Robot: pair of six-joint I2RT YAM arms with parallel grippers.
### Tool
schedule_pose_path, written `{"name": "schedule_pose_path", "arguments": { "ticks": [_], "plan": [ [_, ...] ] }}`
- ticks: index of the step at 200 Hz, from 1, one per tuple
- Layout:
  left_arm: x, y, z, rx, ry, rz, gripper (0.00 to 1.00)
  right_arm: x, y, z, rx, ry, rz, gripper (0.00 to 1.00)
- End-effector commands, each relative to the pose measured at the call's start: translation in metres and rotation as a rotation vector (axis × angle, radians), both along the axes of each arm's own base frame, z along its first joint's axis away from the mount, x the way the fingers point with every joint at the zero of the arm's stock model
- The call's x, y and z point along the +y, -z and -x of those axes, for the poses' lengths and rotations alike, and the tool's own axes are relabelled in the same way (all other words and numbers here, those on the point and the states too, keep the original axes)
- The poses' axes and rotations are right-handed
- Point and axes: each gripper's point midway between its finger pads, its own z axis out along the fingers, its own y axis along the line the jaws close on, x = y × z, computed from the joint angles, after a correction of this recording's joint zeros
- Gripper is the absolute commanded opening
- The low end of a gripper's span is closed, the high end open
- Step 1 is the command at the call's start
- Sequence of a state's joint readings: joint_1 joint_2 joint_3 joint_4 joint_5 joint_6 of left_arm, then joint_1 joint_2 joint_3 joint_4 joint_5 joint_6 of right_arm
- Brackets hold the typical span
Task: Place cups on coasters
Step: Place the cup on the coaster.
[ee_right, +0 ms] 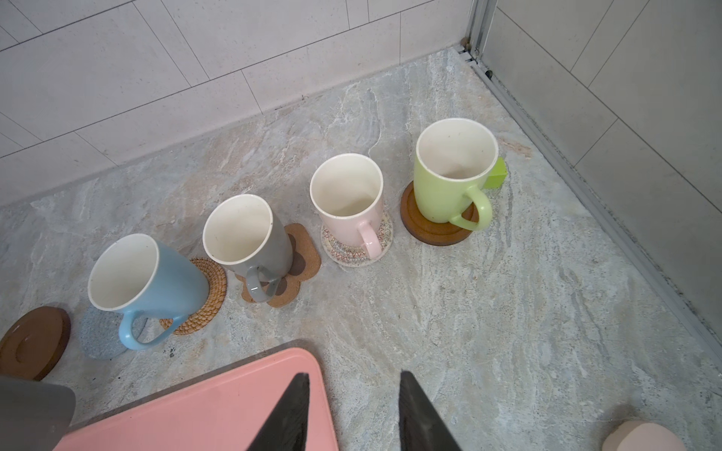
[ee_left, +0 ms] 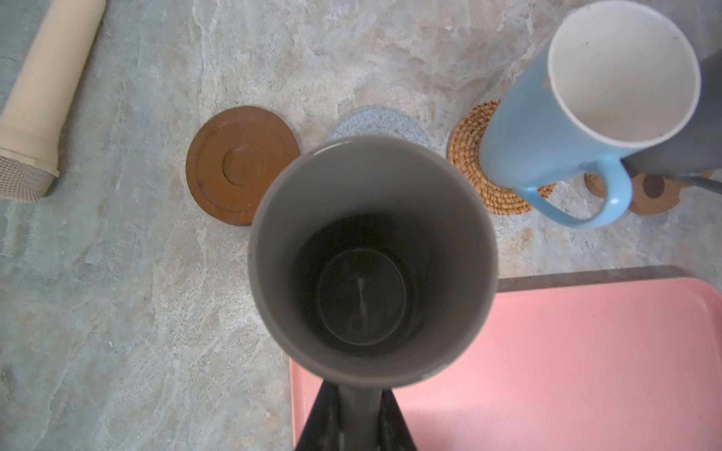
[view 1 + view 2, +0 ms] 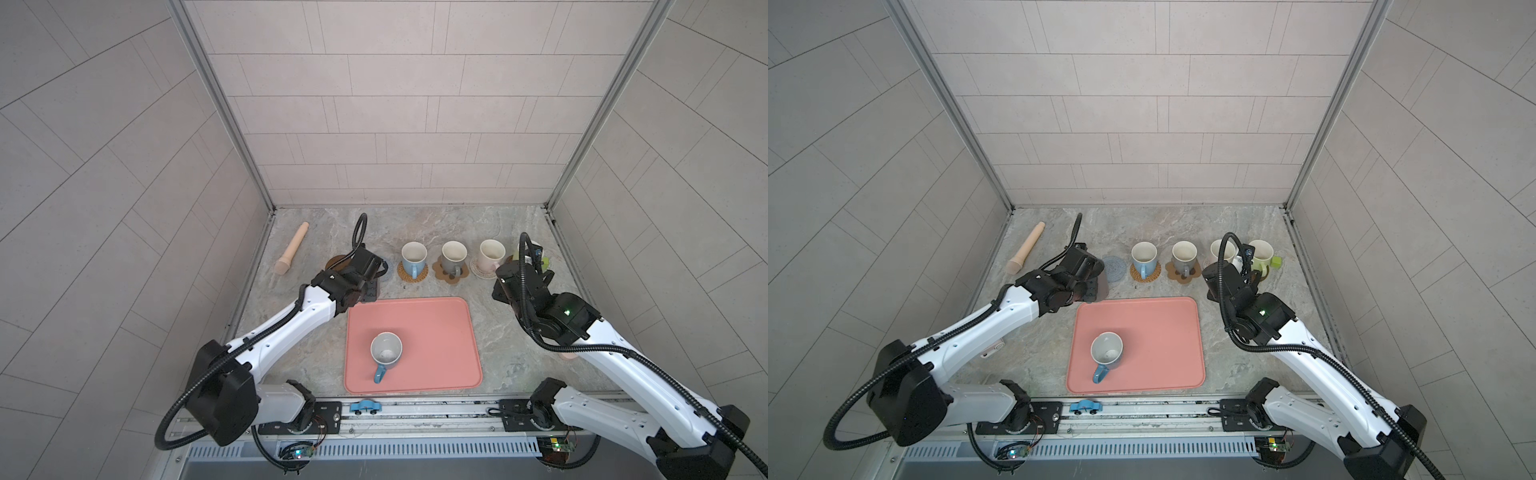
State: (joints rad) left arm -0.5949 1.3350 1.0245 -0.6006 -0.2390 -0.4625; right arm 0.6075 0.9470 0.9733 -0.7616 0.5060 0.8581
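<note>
Large pink rectangular tray (image 3: pixel 436 332) on worktop carries the pale grey ceramic mug with blue handle (image 3: pixel 386 351), not yet placed. Tall dark grey mug (image 2: pixel 371 254) is beside the tray corner, handle clamped in left gripper (image 2: pixel 357 410). Right gripper (image 1: pixel 354 374) is apart, empty.

Four done:
- light blue mug (image 1: pixel 156 281) on tan rattan round (image 1: pixel 213 289)
- grey mug (image 1: pixel 254 242) on brown paw-shaped mat (image 1: pixel 304 257)
- pink mug (image 1: pixel 349 195) on cream woven round (image 1: pixel 344 250)
- green mug (image 1: pixel 449 183) on brown wooden disc (image 1: pixel 429 232)

Free: second brown wooden disc (image 2: pixel 238 164), grey-blue crochet round (image 2: pixel 375 121). No readable writing.

Left pincer (image 2: pixel 353 414) clenched, right pincer (image 1: pixel 354 377) agape
</note>
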Motion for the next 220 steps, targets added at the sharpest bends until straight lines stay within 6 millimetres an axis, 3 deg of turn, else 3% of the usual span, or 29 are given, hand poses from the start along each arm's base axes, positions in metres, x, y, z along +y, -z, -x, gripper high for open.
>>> {"name": "schedule_pose_path", "arguments": {
  "ticks": [1, 93, 220],
  "plan": [
    [-0.005, -0.046, -0.041, -0.204, -0.033, 0.028, 0.12, -0.012, 0.001, 0.007, -0.001, 0.041, 0.021, 0.41],
    [-0.018, -0.048, -0.091, -0.330, -0.033, 0.048, 0.12, -0.023, 0.003, 0.015, 0.000, 0.064, 0.032, 0.41],
    [-0.023, -0.029, -0.115, -0.361, -0.056, 0.051, 0.12, -0.025, 0.003, 0.017, -0.002, 0.072, 0.029, 0.42]
  ]
}}
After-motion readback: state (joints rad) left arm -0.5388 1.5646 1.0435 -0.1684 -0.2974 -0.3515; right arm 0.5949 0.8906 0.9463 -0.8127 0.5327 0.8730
